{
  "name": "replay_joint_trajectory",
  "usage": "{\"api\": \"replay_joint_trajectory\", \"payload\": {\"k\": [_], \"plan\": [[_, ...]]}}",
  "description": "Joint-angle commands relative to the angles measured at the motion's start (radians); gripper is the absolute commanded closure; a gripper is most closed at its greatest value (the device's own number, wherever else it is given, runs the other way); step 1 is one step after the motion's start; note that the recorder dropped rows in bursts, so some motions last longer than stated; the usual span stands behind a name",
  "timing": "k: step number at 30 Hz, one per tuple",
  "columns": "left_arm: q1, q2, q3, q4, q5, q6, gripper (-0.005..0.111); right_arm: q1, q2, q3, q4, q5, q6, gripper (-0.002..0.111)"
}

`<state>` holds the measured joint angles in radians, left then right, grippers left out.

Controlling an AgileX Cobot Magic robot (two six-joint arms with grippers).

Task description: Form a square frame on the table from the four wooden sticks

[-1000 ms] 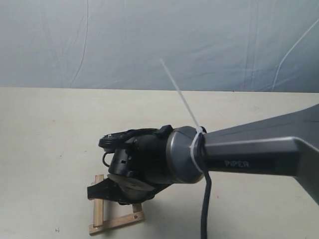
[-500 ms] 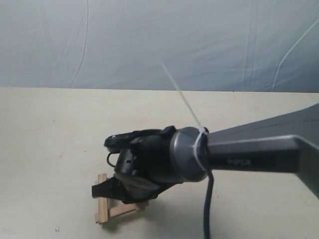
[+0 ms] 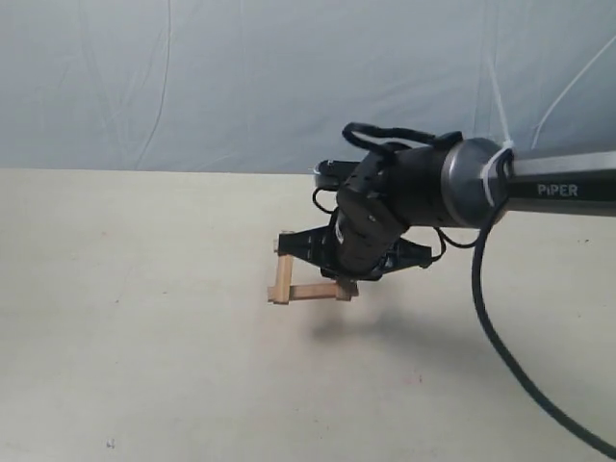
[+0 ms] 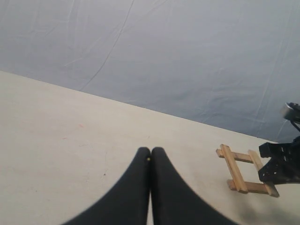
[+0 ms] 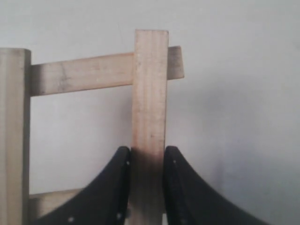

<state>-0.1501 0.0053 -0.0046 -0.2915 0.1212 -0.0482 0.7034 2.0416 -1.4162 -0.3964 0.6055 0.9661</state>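
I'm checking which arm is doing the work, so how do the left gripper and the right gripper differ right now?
The right gripper is shut on one wooden stick of the square frame; the left gripper is shut on nothing, its fingers pressed together. The right gripper is at the frame; the left gripper sits apart from it, over the table. Both have dark, curved fingers.

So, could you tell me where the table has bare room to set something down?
Bare table spreads left of the square frame in the exterior view, and across the foreground. Crowded: the frame itself, where the right gripper clamps one stick, and beneath its arm.
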Motion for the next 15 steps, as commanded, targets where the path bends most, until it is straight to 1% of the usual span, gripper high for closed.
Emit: {"api": "replay_joint_trajectory", "payload": {"k": [1,7,13,15], "plan": [[-0.009,-0.005,0.005,-0.008,-0.002,0.004,0.107,-0.016,0.066,-0.09,0.091,-0.001,-0.134,0.109],[-0.009,-0.005,0.005,-0.008,-0.004,0.004,0.107,-0.016,0.181,-0.192,0.138,0.067,-0.136,0.109],[-0.009,-0.005,0.005,-0.01,-0.004,0.004,0.107,-0.016,0.219,-0.202,0.172,0.08,-0.154,0.109],[-0.009,-0.005,0.005,-0.01,-0.004,0.004,0.107,-0.016,0.219,-0.205,0.213,0.083,-0.19,0.106]]}}
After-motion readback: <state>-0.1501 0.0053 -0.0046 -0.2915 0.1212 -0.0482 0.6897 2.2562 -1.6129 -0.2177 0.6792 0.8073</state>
